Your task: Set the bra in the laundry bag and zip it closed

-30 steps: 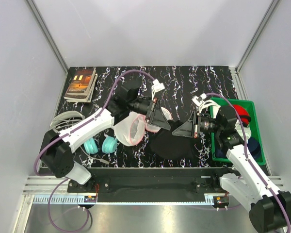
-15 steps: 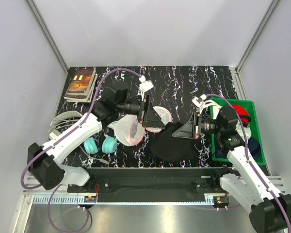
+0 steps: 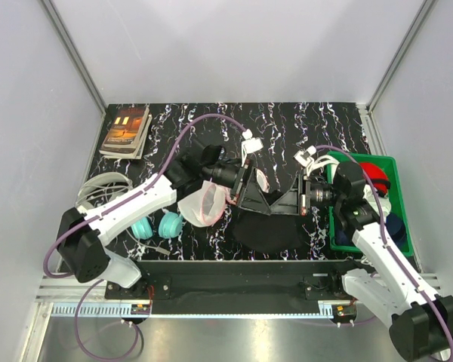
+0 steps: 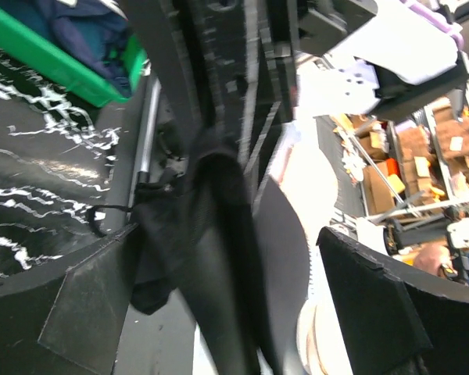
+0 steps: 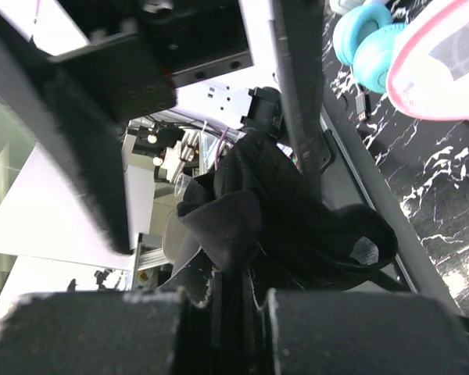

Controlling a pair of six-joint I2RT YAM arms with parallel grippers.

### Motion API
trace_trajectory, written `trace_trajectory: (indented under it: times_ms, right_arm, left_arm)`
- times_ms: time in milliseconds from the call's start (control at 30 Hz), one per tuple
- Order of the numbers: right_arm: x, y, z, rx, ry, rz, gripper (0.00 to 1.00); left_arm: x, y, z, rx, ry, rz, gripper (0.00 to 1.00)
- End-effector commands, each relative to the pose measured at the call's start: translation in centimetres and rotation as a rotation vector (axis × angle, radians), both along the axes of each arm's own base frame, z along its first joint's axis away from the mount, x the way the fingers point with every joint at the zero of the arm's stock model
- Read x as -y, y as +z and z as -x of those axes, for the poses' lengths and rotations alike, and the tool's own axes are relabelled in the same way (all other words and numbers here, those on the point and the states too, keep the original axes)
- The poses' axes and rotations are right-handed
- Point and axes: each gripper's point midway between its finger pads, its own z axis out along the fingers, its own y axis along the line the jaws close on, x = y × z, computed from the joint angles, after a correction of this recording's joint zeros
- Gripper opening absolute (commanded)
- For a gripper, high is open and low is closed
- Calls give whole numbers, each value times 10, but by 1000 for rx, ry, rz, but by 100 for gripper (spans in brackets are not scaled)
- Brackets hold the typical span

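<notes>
The right gripper is pinched together on a fold of the bra, holding one bunch of the black fabric up off the table. The rest of the bra hangs in the air near the front edge, a little right of centre. The left gripper reaches in from the left with its fingers spread wide, one on each side of that raised fold, and it holds nothing. The laundry bag sits just left of the bra with its pink rim showing, open as far as we can tell. The teal headphones lie further left again.

As we read it, the step in hand is a second grip, so that both grippers hold the limp garment before it goes into the case. To do it well, we want the left fingers to close on fabric alone, a little below the right gripper's pinch. They must not close on the right gripper's own fingers, which stand very close in the left wrist view. We should take a thick bunch rather than a single strap, or it will probably slip out. Then both lift together so nothing drags, carry left, and lower the bundle into the middle of one mesh half. Any edge left draped over the pink zip line will likely jam the zip. The bag looks light and may slide when pushed.
</notes>
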Motion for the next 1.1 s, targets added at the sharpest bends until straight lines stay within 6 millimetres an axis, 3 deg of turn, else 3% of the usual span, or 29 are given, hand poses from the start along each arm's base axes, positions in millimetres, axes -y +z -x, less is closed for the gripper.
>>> trace_trajectory:
  times_ms: [0, 133, 167, 267, 300, 400, 467, 533, 700, 867, 1067]
  right_arm:
    - [-5, 10, 3, 41, 43, 3, 8]
    - [-8, 9, 2, 36, 51, 10, 11]
    - [-8, 10, 2, 39, 51, 10, 11]
    - [-8, 12, 2, 45, 47, 8, 13]
    - [-8, 12, 3, 47, 48, 8, 13]
    - [-7, 11, 6, 45, 56, 7, 16]
    - [-6, 8, 8, 42, 62, 8, 21]
    - [-6, 4, 11, 35, 67, 10, 25]
    - [-3, 1, 17, 48, 61, 11, 48]
    - [-1, 4, 21, 87, 51, 5, 80]
    - [1, 19, 25, 171, 42, -12, 100]
  left_arm:
    - [9, 32, 5, 33, -59, 93, 97]
    - [16, 29, 5, 3, -72, 81, 81]
    - [17, 26, 4, -15, -76, 72, 66]
    - [17, 20, 4, -30, -75, 60, 45]
    - [17, 18, 3, -32, -67, 55, 31]
    - [16, 17, 2, -34, -52, 50, 10]
    - [15, 18, 2, -35, -50, 51, 2]
    - [10, 18, -2, -42, -41, 54, 0]
    - [-15, 27, -7, -54, -14, 92, 0]
    - [-39, 41, 0, -14, -4, 133, 0]
    - [-58, 48, -4, -22, 59, 141, 0]
